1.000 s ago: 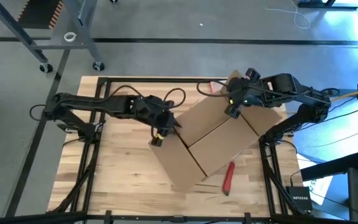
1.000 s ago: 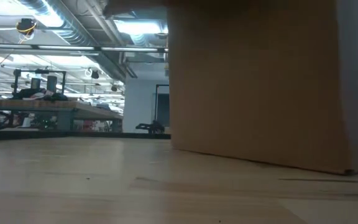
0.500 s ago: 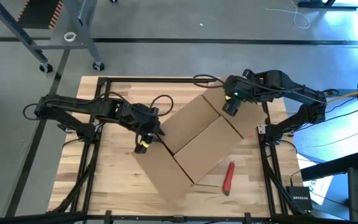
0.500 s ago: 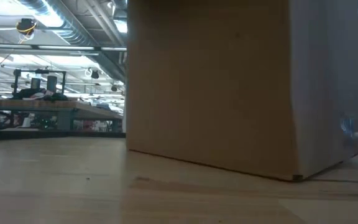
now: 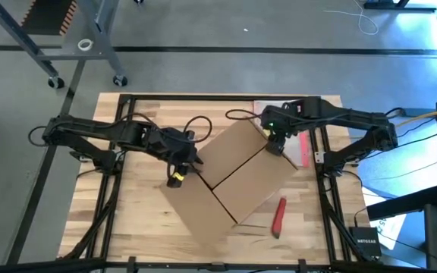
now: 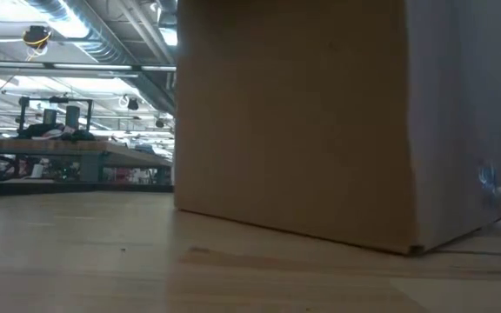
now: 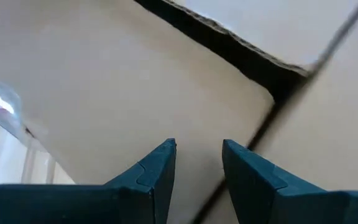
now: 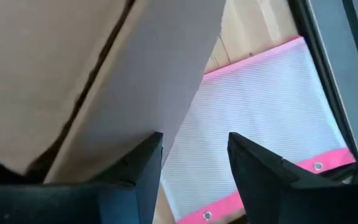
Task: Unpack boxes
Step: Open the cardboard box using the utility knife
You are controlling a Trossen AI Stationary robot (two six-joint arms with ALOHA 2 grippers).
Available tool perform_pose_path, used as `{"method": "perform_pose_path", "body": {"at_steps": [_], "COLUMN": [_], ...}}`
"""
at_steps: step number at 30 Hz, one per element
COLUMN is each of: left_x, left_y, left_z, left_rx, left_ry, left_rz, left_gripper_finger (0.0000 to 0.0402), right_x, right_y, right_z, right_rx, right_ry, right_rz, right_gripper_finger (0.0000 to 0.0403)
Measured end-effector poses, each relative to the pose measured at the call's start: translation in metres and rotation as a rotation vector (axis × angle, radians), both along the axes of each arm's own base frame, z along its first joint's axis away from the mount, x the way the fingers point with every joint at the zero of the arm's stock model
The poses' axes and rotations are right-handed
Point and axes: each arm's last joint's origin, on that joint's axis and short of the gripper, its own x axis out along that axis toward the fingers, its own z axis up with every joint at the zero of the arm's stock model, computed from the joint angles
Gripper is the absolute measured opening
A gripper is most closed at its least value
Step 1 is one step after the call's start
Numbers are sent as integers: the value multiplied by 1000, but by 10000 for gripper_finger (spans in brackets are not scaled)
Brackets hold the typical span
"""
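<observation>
Two grippers on the box (image 5: 237, 173), mid-table, flaps shut. Step, I judge: positioning before opening. My left gripper (image 7: 197, 163) sits at its far-left edge, fingers parted, nothing held. My right gripper (image 8: 192, 167) hangs over its far corner, beside the pouch (image 8: 263, 124), fingers apart, apparently empty. Next: catch a flap edge.
</observation>
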Motion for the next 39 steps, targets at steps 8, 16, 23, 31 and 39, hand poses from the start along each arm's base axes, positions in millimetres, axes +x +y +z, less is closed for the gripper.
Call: {"method": "perform_pose_path", "body": {"at_steps": [8, 16, 23, 31, 39], "left_x": [1, 1, 1, 4, -27], "left_y": [1, 1, 2, 2, 18], "left_z": [0, 1, 2, 9, 31], "left_rx": [9, 14, 25, 32, 298], "left_ry": [-8, -16, -19, -101, -144], "left_rz": [18, 23, 43, 76, 366], "left_gripper_finger": [127, 127, 127, 127, 127], "right_x": [-26, 4, 40, 56, 60], "right_y": [4, 41, 72, 98, 105], "right_z": [86, 105, 39, -11, -19], "right_rx": [-5, 104, 169, 165, -153], "right_ry": [-222, -537, -294, -119, -205], "right_rz": [-44, 164, 212, 187, 44], "right_gripper_finger": [179, 178, 178, 178, 178]}}
